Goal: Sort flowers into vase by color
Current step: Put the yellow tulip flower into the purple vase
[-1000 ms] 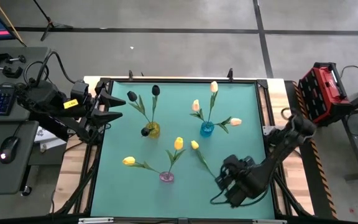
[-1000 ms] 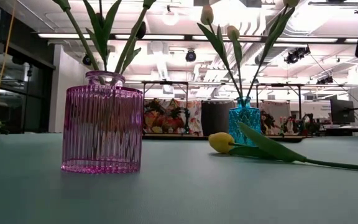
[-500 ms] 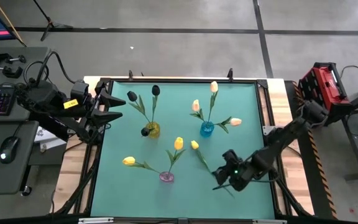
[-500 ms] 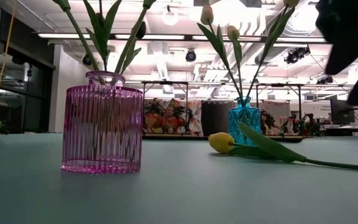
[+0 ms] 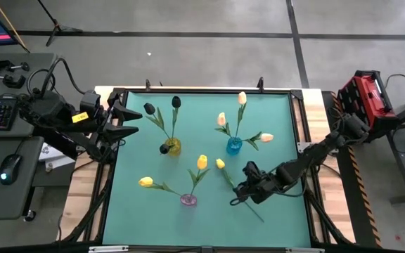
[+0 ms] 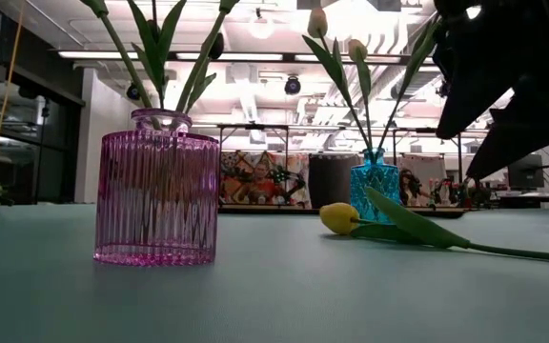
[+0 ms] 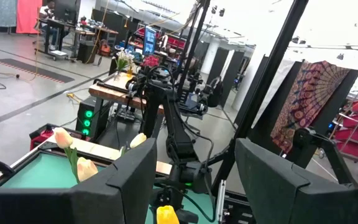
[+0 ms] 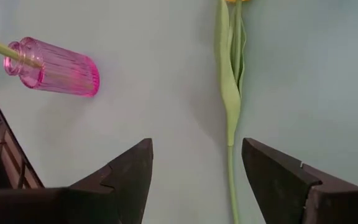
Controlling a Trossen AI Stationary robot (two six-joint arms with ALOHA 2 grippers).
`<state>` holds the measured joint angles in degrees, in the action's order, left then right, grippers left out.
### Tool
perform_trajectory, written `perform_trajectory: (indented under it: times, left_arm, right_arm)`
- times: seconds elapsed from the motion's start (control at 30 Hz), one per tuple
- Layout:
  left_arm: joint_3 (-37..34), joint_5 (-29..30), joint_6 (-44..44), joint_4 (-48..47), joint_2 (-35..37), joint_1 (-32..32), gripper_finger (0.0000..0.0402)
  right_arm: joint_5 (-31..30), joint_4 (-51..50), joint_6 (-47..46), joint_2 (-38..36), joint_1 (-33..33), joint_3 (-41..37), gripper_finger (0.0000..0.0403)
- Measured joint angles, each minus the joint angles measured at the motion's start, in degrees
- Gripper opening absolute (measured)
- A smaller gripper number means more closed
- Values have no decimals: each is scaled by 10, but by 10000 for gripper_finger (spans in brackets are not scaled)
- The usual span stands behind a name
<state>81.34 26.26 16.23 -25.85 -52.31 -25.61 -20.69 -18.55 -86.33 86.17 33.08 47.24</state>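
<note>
- Step in hand, as judged: pick-up approach on the last loose tulip [image 5: 225,176], yellow head, lying flat on the mat [image 5: 280,112] between the pink vase [image 5: 188,199] and the right edge.
- Right gripper [image 5: 239,197] hangs over the stem's lower part; its fingers stand apart with the stem between them, not touching it, nothing held.
- Left gripper [image 5: 133,119] waits at the mat's left edge, near the far corner; fingers apart, empty.
- Next move likely calls for dropping straight down, closing on the thin stem, then carrying it to the pink vase, where two yellow tulips already stand.
- Yellow vase [image 5: 173,147] holds black heads; blue vase [image 5: 234,145] holds cream-peach ones.
- Pink vase: ribbed clear glass, squat, narrow neck. Stem: thin green, with a long soft leaf. Mat: smooth teal.
</note>
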Motion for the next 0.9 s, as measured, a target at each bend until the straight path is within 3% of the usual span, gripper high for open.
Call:
perform_trajectory:
  times: [0.33, 0.47, 0.73, 0.9]
  left_arm:
    - [0, 0, -9, -13, 0, 0, 204]
    - [0, -2, 0, -30, -3, 0, 204]
    - [0, -2, 5, -98, -31, 0, 204]
    - [-67, -22, -1, -45, -38, -14, 204]
  right_arm:
    - [2, 0, 22, 0, -5, 0, 236]
    - [4, 0, 71, 0, -5, 0, 236]
    - [76, 0, 103, 0, -19, 0, 236]
    - [75, 0, 131, 0, -40, 0, 236]
